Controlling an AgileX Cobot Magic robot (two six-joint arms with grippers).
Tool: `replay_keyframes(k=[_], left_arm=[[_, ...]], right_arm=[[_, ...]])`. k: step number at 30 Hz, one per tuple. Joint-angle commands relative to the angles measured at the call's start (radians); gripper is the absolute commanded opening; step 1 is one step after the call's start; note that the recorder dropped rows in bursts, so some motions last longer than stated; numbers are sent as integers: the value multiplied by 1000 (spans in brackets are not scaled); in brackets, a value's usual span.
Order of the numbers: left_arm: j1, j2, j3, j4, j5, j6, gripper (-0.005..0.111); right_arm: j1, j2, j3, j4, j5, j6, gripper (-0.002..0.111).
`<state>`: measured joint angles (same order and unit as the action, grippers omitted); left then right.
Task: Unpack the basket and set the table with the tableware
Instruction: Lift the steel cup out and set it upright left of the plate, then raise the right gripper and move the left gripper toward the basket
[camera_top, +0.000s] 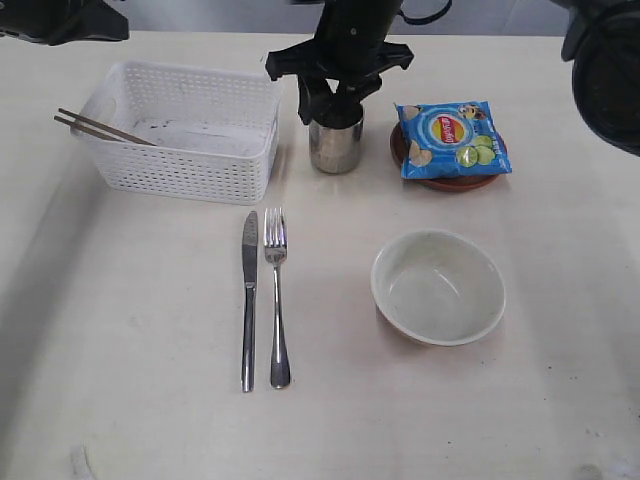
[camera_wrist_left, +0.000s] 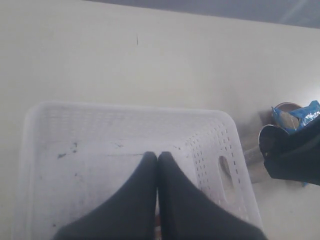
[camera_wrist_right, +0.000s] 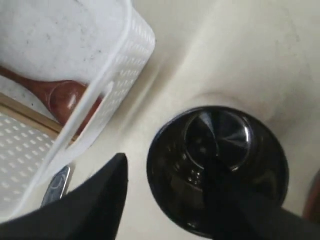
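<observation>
Knife (camera_top: 248, 300) and fork (camera_top: 277, 300) lie closest, parallel and side by side with handles toward the camera, laid as a place setting. The cream bowl (camera_top: 438, 287) stands apart to their right. Behind them the white basket (camera_top: 185, 130) has chopsticks (camera_top: 100, 127) propped across its left rim, not yet unpacked. A steel cup (camera_top: 335, 145) stands upright just beside the basket, under the right gripper (camera_top: 337, 95). A blue chip bag (camera_top: 450, 140) covers the reddish plate (camera_top: 450, 183). The table (camera_top: 120, 350) is pale beige with faint grain, and a grey strip runs beyond its far edge.

From the left wrist, the left gripper (camera_wrist_left: 158, 155) hangs over the basket's scuffed floor. Its fingers are pressed together and pinch nothing, probably waiting.

From the right wrist, the right gripper (camera_wrist_right: 167, 167) is spread astride the cup's wall. One finger is outside with bare table between, the other over the mouth, which suits a rim grip. The cup appears to stand on its own. A wooden spoon (camera_wrist_right: 62, 97) lies in the basket.
</observation>
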<state>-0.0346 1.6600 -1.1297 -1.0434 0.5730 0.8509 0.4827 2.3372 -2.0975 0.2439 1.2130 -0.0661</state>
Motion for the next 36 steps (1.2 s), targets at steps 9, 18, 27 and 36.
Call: replay_keyframes(k=[9,18,27,36], left_arm=[[2,-2,6,-9,-6,21,0],[91,-75,6,81,-25,-41,0],[121,-82,6,152,92,27,0],[-72,-82,49,279,148,191,46]], right_arm=[[10,-61,-177,18,8,-57,46],[132,-63,-180,132,8,-294,46],[165,-118,-180,137,8,-217,46],[-4,-364,169,294,8,-277,46]])
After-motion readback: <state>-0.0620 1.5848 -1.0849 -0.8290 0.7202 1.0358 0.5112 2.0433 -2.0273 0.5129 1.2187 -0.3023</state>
